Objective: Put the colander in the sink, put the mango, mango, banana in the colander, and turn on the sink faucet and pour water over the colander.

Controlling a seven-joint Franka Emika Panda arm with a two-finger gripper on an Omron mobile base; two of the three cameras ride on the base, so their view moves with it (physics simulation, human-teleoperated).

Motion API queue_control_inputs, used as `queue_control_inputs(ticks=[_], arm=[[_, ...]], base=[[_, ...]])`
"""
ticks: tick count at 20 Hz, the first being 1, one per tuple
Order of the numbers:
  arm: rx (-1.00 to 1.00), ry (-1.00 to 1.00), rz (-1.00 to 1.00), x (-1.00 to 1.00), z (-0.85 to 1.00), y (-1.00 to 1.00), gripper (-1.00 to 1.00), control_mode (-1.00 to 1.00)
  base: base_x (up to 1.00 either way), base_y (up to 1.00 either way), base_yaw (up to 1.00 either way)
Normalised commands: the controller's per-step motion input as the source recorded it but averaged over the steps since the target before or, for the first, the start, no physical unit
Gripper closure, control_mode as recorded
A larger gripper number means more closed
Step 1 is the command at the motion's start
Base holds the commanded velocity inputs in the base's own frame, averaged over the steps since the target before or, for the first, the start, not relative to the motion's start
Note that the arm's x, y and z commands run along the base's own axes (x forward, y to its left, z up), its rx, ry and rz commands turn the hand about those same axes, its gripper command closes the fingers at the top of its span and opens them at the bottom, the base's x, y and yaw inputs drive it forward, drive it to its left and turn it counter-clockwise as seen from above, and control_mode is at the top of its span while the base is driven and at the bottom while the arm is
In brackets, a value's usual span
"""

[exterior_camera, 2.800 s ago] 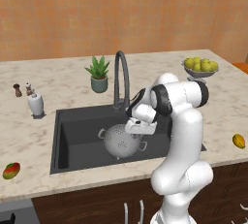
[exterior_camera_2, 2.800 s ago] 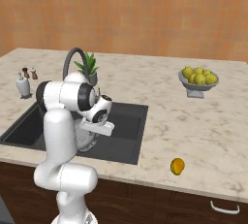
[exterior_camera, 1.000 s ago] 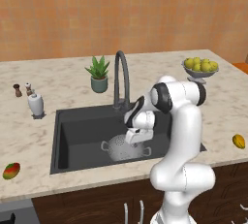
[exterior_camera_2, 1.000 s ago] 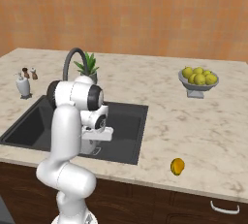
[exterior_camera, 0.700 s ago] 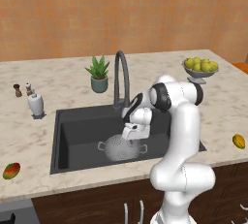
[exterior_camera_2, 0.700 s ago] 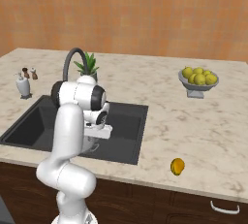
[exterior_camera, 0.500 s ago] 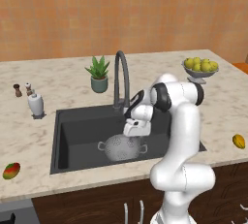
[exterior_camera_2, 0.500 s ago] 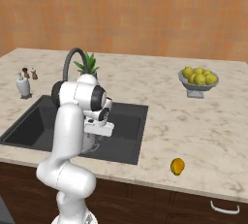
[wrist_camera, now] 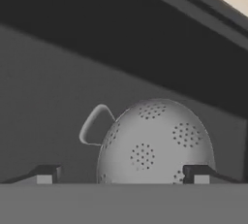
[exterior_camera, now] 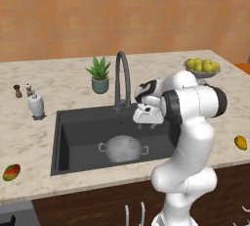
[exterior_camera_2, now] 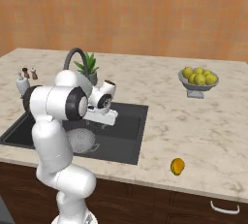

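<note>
Colander (exterior_camera: 123, 148) sits free on sink (exterior_camera: 73, 137) floor below gripper (exterior_camera: 148, 117), jaws spread wide; nearest mango (exterior_camera: 240, 143) lies well off to arm's right.

**My arm, as it looks from the base cameras**

I see a glossy white arm (exterior_camera: 188, 171) of rounded, bulbous segments, with dark grey discs capping its joints. Above the sink (exterior_camera: 68, 137), the white boxy hand carries 2 small dark fingertips (wrist_camera: 46, 173) with pale pads.

Even, soft rendered light; dim, slightly blurred sink (exterior_camera: 88, 132) interior.
</note>
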Motion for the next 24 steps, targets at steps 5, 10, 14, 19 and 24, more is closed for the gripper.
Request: queue_control_inputs(ticks=[5,10,14,19,24], arm=[[0.26,-0.36,0.13,-1.0,1.0,-0.82,-1.0,-1.0],[0.23,-0.31,0.02,-1.0,1.0,-0.46,-1.0,-1.0],[0.16,-0.26,0.0,-1.0,1.0,0.04,-1.0,-1.0],[0.06,-0.16,0.0,-0.87,0.99,0.74,-1.0,-1.0],[0.0,-0.02,0.0,-0.66,0.77,1.0,-1.0,-1.0]], base=[[0.0,0.0,0.0],[0.0,0.0,0.0],[0.0,0.0,0.0],[0.0,0.0,0.0],[0.0,0.0,0.0]])
